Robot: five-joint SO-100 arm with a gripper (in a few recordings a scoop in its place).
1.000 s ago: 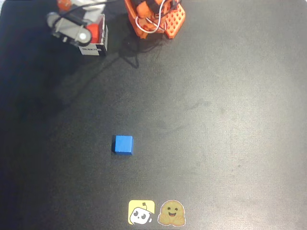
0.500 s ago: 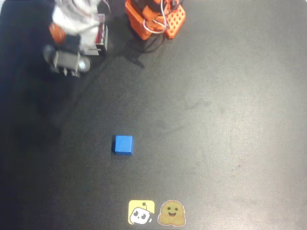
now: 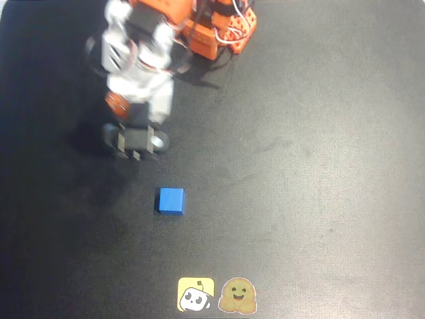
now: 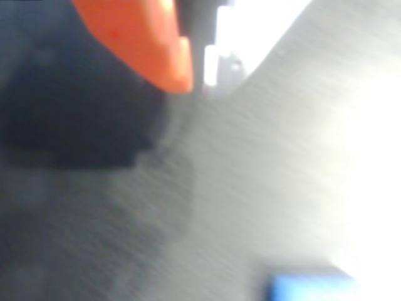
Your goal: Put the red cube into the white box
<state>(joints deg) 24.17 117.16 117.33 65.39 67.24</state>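
My gripper (image 3: 135,145) hangs blurred over the dark table, left of centre in the overhead view, a short way up and left of the blue cube (image 3: 170,201). In the wrist view the orange finger (image 4: 144,37) lies close against the other jaw, leaving only a thin dark slit with nothing in it, so the gripper (image 4: 197,69) reads as shut. The blue cube (image 4: 307,287) shows at the bottom right of that view. The white box and the red cube are hidden under the arm (image 3: 136,60) at the top left.
The arm's orange base (image 3: 219,30) stands at the top edge of the black table (image 3: 319,166). Two stickers (image 3: 216,294) lie at the bottom edge. Bare table stretches to the right.
The arm has swung away from the white box at the top left, down and right toward the table's middle. It now covers the box. The blue cube has not moved.
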